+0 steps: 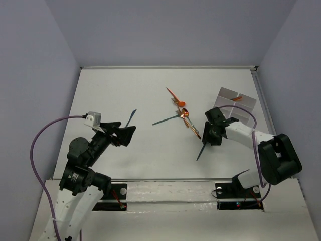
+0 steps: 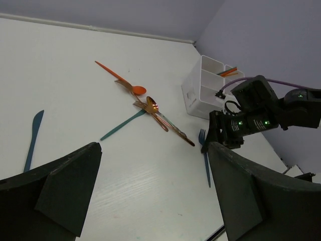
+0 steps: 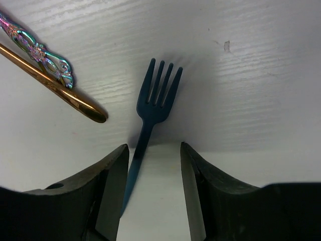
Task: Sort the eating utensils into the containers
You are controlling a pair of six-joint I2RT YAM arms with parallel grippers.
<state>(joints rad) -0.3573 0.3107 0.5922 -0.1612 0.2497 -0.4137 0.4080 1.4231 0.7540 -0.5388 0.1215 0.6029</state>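
Sorting looks barely begun. Left gripper point(image 1: 125, 131) hovers with its jaws wide apart and empty, near a teal knife point(image 1: 131, 118) lying alone on the bench point(image 1: 115, 85). Mid-bench, a heap of utensils point(image 1: 183, 114), orange, copper and teal, lies crossed and touching, none of it sorted. Further right, the right gripper point(image 3: 153, 150) sits low over a teal fork point(image 3: 155, 95), jaws apart on either side of its handle, not clamped. At far right the tray point(image 2: 198, 95) holds two orange utensils point(image 2: 228, 72) in one compartment; everything else is left to move.
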